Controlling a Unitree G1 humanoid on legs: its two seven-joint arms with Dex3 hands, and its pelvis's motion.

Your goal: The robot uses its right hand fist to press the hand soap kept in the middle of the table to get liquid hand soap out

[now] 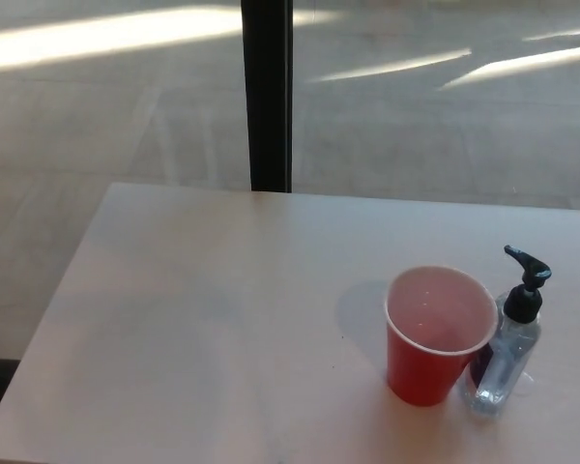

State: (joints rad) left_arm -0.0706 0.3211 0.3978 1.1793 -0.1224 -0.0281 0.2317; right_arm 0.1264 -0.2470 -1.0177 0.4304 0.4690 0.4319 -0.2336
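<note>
Head view, looking down on a pale bench whose far edge meets a grey floor crossed by bright bands of sunlight.

Neither of the robot's hands appears in the view, so their state cannot be told, and the position of the soap bottle relative to either hand cannot be given.

The soap bottle stands upright on the right part of the bench, near the lower right corner of the view. Its body is clear, with a dark patch low on the side facing the cup. A black pump head tops it, the spout pointing up and to the left.

Just to the left of the bottle stands a red cup, upright, mouth open to the camera. Cup and bottle are touching or very nearly so; the exact contact cannot be resolved. The inside of the cup looks pale pink; whether it contains any liquid cannot be told. A soft shadow lies on the bench to the left of the cup.

A black vertical post rises behind the far edge of the bench, left of centre. The left half of the bench is bare.
</note>
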